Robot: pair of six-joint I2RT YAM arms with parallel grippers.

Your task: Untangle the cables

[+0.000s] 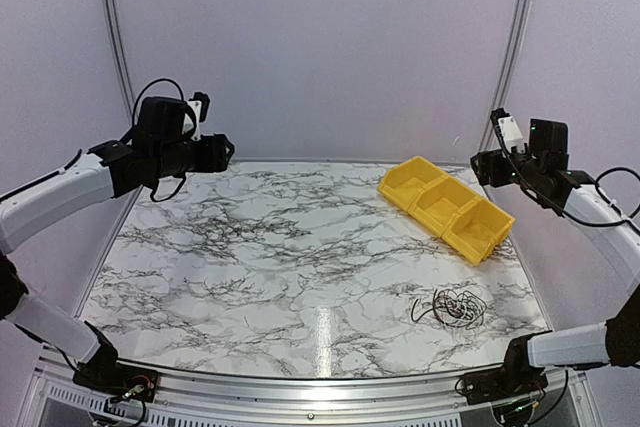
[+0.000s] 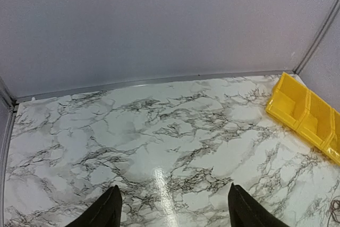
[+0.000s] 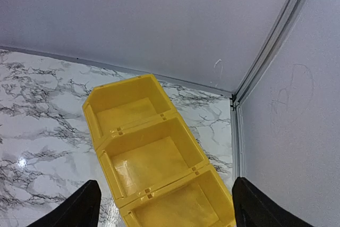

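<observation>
The cables (image 1: 456,308) are thin black wires in a scribble-like tangle on the marble table, near the front right. A sliver of them shows at the right edge of the left wrist view (image 2: 334,208). My left gripper (image 1: 222,152) is raised high over the far left of the table, far from the cables; in its wrist view (image 2: 172,208) the fingers stand wide apart and empty. My right gripper (image 1: 480,169) is raised at the far right, above the yellow bins; in its wrist view (image 3: 164,211) it is open and empty.
A row of three joined yellow bins (image 1: 446,206) lies diagonally at the back right; it also shows in the right wrist view (image 3: 154,158) and the left wrist view (image 2: 308,118). All three look empty. Enclosure walls (image 1: 320,47) close in the back and sides.
</observation>
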